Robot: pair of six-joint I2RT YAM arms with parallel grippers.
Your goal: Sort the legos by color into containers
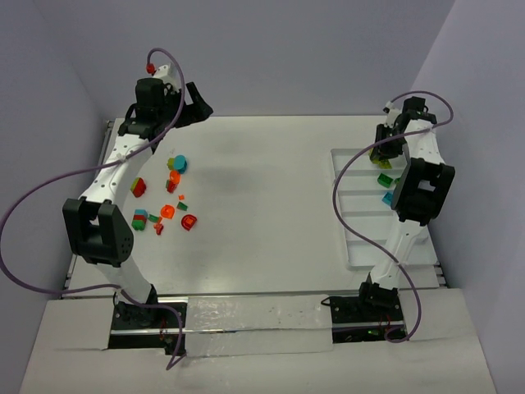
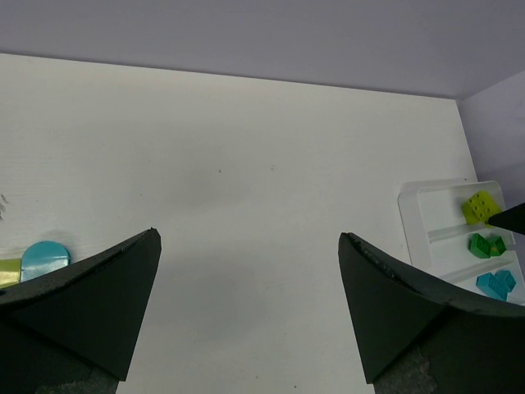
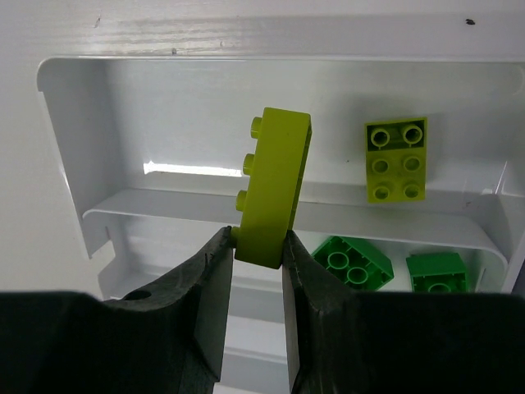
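Observation:
My right gripper [image 3: 256, 234] is shut on a lime green lego [image 3: 275, 185] and holds it upright over the far compartment of the white tray [image 3: 74, 139]. Another lime lego [image 3: 397, 159] lies flat in that compartment. Two dark green legos [image 3: 353, 261] lie in the compartment nearer to me. From above, the right gripper [image 1: 382, 153] hangs over the tray's [image 1: 361, 197] far end. Loose legos lie at the table's left: teal [image 1: 177, 164], orange [image 1: 175, 176], red [image 1: 139, 188]. My left gripper [image 1: 199, 103] is open and empty, raised beyond them.
In the left wrist view, the left gripper [image 2: 248, 239] faces bare table, with a teal round piece [image 2: 45, 259] at the left and the tray [image 2: 426, 205] at the far right. Purple walls enclose the table. Purple cables loop beside both arms.

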